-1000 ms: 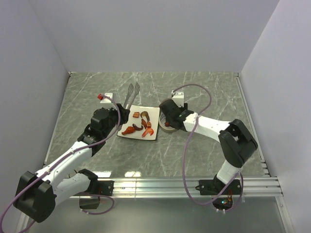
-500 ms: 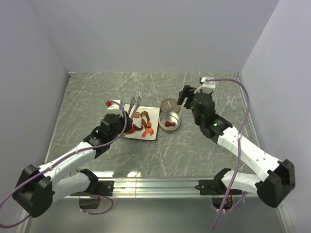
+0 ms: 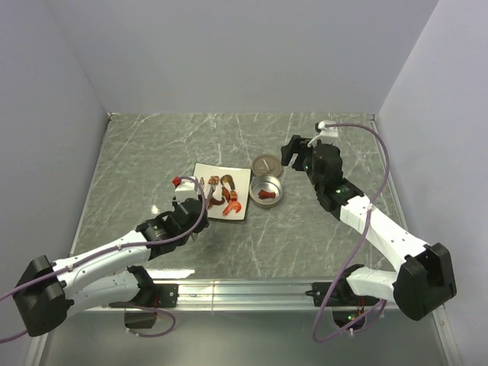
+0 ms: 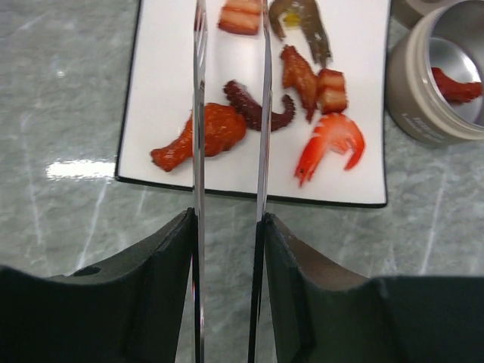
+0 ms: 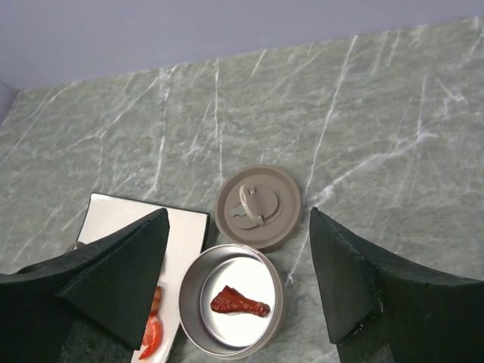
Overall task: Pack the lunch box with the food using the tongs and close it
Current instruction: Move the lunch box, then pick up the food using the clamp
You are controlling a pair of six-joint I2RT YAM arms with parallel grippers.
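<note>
My left gripper [image 4: 231, 253] holds the tongs [image 4: 198, 113] partly open, one thin silver arm pressed against each finger. The tong tips are spread over the white plate, around a layered pork-belly-like piece [image 4: 203, 134] of the food. More food lies beside it: a dark tentacle [image 4: 257, 108] and an orange shrimp [image 4: 333, 142]. The lunch box [image 5: 195, 291], a round silver tin, stands right of the plate with one red-brown piece [image 5: 239, 302] inside. Its flat grey-brown lid [image 5: 259, 206] lies on the table just behind it. My right gripper [image 5: 238, 215] hangs open above the tin and lid, holding nothing.
The white square plate [image 3: 239, 177] sits mid-table, touching the tin's left side. Grey marbled tabletop [image 3: 152, 152] surrounds it, with walls at the back and sides. My left gripper [image 3: 194, 204] is near the plate's front left corner, my right gripper [image 3: 290, 152] behind and right of the lid.
My left arm pulled back toward the near edge, bringing the tong tips from beyond the plate to over the food. My right gripper left the tin, opened wider and lifted to the back right.
</note>
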